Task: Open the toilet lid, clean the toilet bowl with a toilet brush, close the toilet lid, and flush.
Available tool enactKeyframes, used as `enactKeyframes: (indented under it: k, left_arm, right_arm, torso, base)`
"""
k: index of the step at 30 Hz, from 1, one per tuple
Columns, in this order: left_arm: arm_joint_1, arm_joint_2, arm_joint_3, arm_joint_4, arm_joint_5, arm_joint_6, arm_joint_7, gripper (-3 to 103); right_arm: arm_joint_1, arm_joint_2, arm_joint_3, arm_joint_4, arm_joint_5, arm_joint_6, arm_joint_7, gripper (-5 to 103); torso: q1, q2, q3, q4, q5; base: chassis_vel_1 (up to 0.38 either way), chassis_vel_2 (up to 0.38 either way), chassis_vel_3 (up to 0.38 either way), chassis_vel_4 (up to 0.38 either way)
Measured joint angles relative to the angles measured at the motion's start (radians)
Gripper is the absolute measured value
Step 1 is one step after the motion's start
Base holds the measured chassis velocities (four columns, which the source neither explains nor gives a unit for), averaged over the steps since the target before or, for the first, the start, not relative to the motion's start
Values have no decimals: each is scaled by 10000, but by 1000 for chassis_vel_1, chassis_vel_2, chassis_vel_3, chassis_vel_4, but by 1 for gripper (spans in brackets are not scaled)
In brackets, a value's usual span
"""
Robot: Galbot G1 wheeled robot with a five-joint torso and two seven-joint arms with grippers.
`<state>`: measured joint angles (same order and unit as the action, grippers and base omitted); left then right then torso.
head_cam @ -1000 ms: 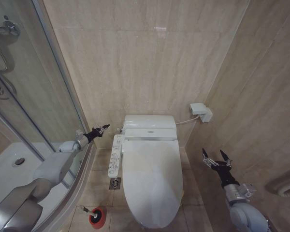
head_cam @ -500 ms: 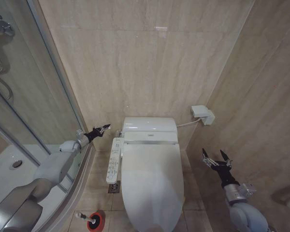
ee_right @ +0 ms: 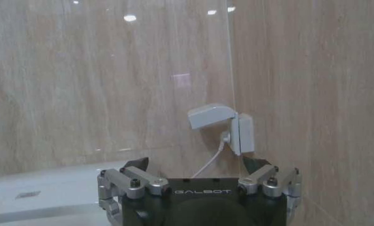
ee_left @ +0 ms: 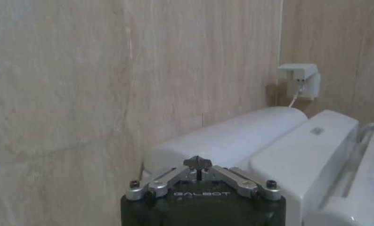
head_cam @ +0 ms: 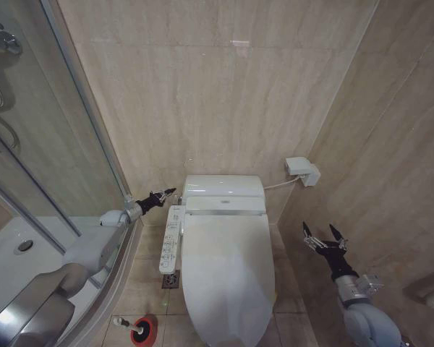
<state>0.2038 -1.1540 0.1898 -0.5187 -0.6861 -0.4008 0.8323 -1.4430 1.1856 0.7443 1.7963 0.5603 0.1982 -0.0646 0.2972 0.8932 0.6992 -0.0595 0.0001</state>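
Observation:
The toilet lid [head_cam: 228,267] lies shut, a glossy white oval that hides the toilet bowl. The toilet brush [head_cam: 125,324] stands with its thin pale handle in the small red holder [head_cam: 146,330] on the floor, left of the toilet. My left gripper [head_cam: 163,194] is shut and hovers by the left rear corner of the white tank [head_cam: 223,186], holding nothing. In the left wrist view, the left gripper [ee_left: 198,163] points along the tank [ee_left: 237,136]. My right gripper [head_cam: 323,238] hangs open right of the toilet, near the side wall; the right wrist view shows the right gripper [ee_right: 196,165] spread wide.
A white bidet control strip [head_cam: 171,238] runs along the toilet's left side. A glass shower enclosure [head_cam: 50,166] stands to the left. A white wall box [head_cam: 302,169] with a cable sits right of the tank. Tiled walls close in behind and on the right.
The head camera has shifted, moving the whole picture. My left gripper has moved a little right, closer to the tank corner. The right arm holds still.

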Motion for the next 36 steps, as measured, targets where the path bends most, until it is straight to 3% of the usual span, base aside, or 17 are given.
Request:
enactKeyframes:
  k: [36]
  left_arm:
    - [-301,-294,-740,1321,1748,1174,700,0]
  right_arm:
    - [0,0,0,0,0,0,0,100]
  torso:
    - [0,0,0,0,0]
  base:
    - [0,0,0,0]
